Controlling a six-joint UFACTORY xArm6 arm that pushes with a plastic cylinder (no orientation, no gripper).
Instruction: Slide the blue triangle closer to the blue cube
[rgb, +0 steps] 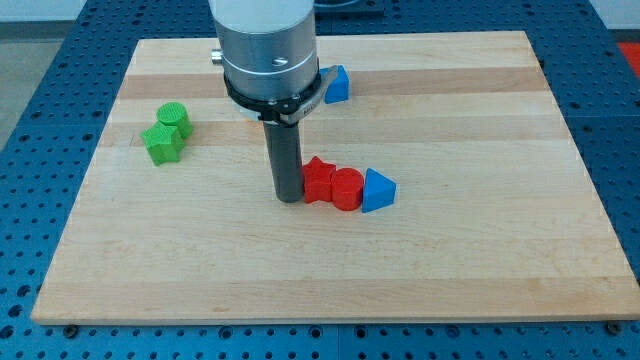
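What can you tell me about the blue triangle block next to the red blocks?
The blue triangular block looks like smooth matte plastic, a wedge with its point toward the view's top. It lies flat on the pale wooden board, right of centre. Its left side touches the red cylinder block, which sits against another red block. My tip stands left of that red pair, not touching the triangle.

Views: one | Position: raised, off the board's (330, 270) near long edge | Facing: obliquely downward across it toward the view's top | Range: moderate, whole board framed, arm housing (265, 45) cropped at top | Overlap: none, single view
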